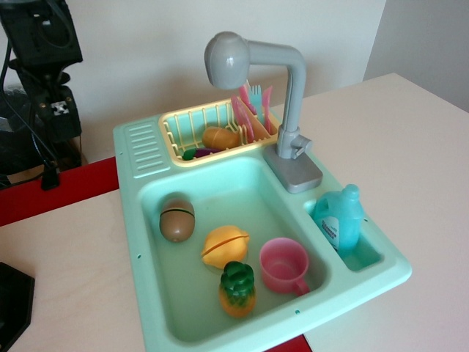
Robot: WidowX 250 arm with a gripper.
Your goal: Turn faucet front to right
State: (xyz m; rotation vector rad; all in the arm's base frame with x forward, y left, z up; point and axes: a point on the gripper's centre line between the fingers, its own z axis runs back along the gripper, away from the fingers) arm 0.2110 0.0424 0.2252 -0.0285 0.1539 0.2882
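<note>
The grey faucet [292, 95] stands on its square base [297, 173] at the right rim of the mint-green toy sink [139, 220]. Its long arm points left and its round head [226, 60] hangs over the yellow dish rack [179, 121]. My black gripper [53, 88] is at the far upper left, well away from the faucet and outside the sink. It is dark against a dark background, so I cannot make out how its fingers stand. It holds nothing that I can see.
In the basin lie a brown kiwi, a yellow lemon [226, 246], a toy pineapple [237, 290] and a pink cup [284, 265]. A blue bottle [341, 218] stands in the small right compartment. The rack holds toy food and pink and teal cutlery [250, 110].
</note>
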